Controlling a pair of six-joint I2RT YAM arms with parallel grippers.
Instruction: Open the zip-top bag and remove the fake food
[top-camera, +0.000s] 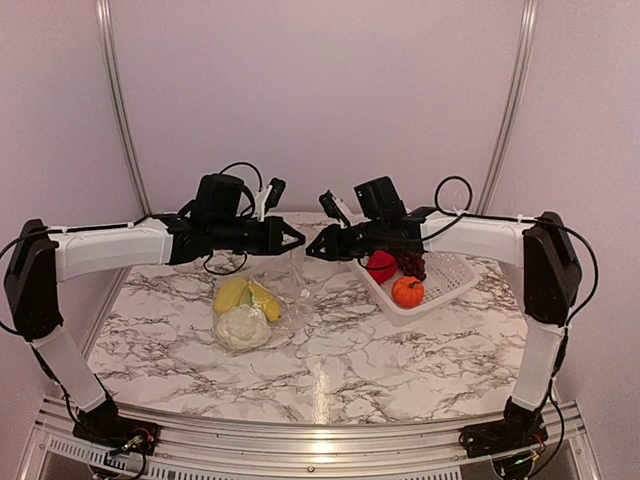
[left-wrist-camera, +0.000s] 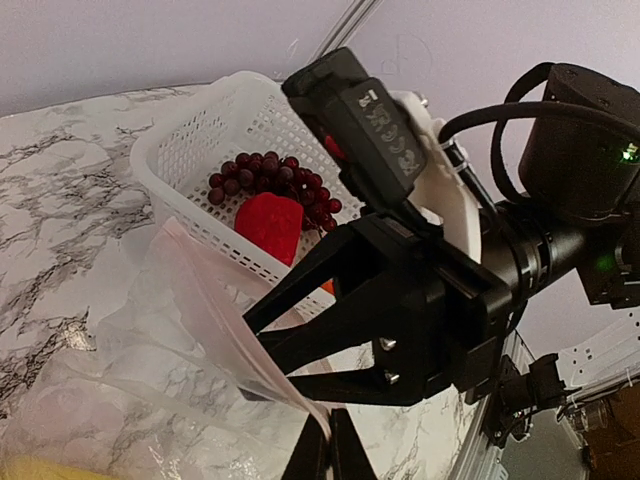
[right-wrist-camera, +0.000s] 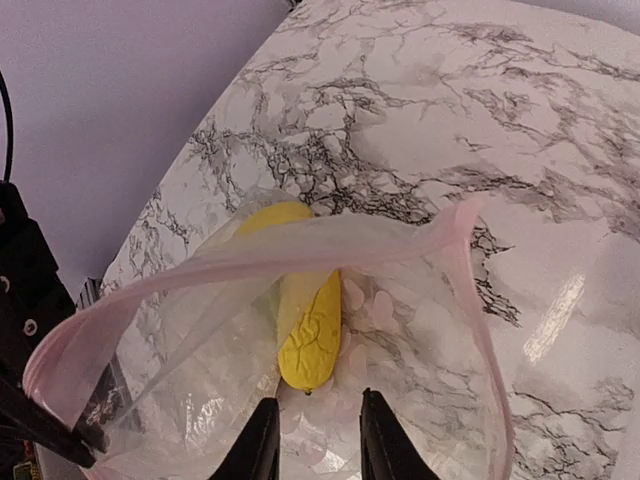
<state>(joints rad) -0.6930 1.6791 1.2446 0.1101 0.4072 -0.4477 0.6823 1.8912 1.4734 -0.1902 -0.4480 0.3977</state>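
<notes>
The clear zip-top bag (top-camera: 292, 288) hangs between my two grippers, its lower end on the marble table. My left gripper (top-camera: 298, 238) is shut on the pink zip strip, which shows in the left wrist view (left-wrist-camera: 330, 450). My right gripper (top-camera: 312, 250) is open at the bag's mouth (right-wrist-camera: 318, 445), with film between its fingers. The mouth of the bag (right-wrist-camera: 420, 360) is spread wide. A yellow fake food (right-wrist-camera: 312, 340) lies inside. In the top view, yellow pieces (top-camera: 242, 295) and a cream-white piece (top-camera: 240, 328) sit in the bag's lower end.
A white lattice basket (top-camera: 455, 285) stands at the right, just behind my right gripper. It holds a red piece (top-camera: 380, 266), a purple grape bunch (top-camera: 411, 263) and an orange piece (top-camera: 407, 291). It also shows in the left wrist view (left-wrist-camera: 190, 140).
</notes>
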